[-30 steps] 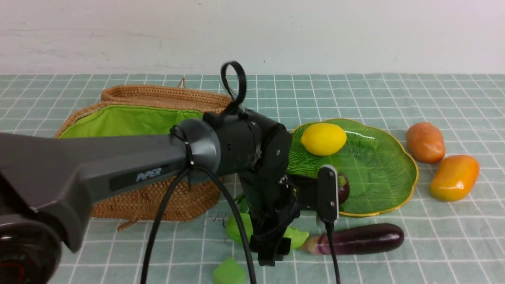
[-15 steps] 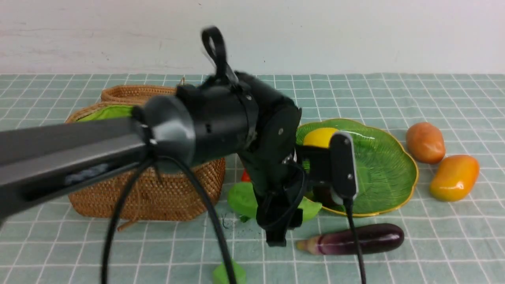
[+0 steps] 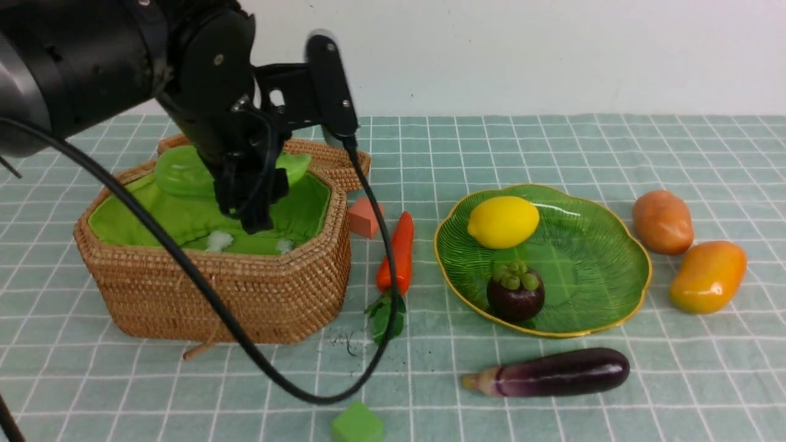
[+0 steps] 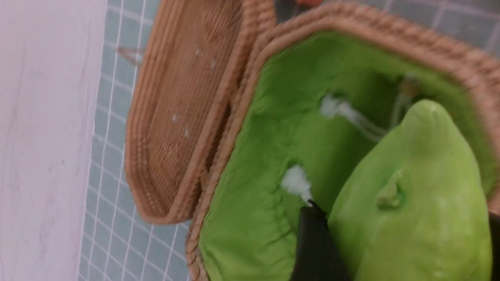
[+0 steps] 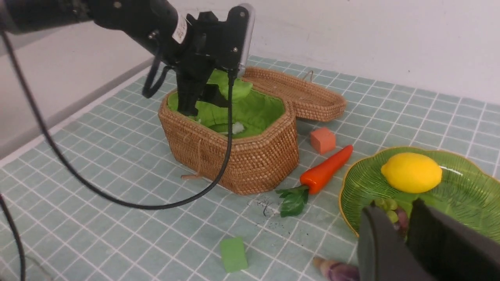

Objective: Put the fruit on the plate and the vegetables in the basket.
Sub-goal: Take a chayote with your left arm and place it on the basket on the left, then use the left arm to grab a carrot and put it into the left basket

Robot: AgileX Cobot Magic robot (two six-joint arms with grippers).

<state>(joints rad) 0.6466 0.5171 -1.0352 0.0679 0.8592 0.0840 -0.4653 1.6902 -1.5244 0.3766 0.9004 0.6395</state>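
Note:
My left gripper (image 3: pixel 250 199) is shut on the bumpy light-green gourd (image 3: pixel 183 172) and holds it just above the open wicker basket (image 3: pixel 245 294). In the left wrist view the gourd (image 4: pixel 414 218) fills the gap between the black fingers (image 4: pixel 314 242), over the green lining. The green plate (image 3: pixel 589 258) carries the lemon (image 3: pixel 503 220) and the mangosteen (image 3: pixel 516 293). Carrot (image 3: pixel 398 252), eggplant (image 3: pixel 552 371), potato (image 3: pixel 662 221) and mango (image 3: pixel 706 276) lie on the cloth. My right gripper (image 5: pixel 404 212) shows only in its wrist view, its jaws a narrow gap apart and empty, well short of the plate (image 5: pixel 468 195).
The basket's lid (image 3: pixel 331 158) lies open behind it. A red cube (image 3: pixel 363 216) sits between basket and carrot. A green cube (image 3: pixel 356 425) lies at the front edge. The left arm's cable (image 3: pixel 288 387) loops down in front of the basket.
The left arm has risen from the cloth in front of the plate and swung left with the gourd, which now hangs over the basket. Carrot and mangosteen have come into view.

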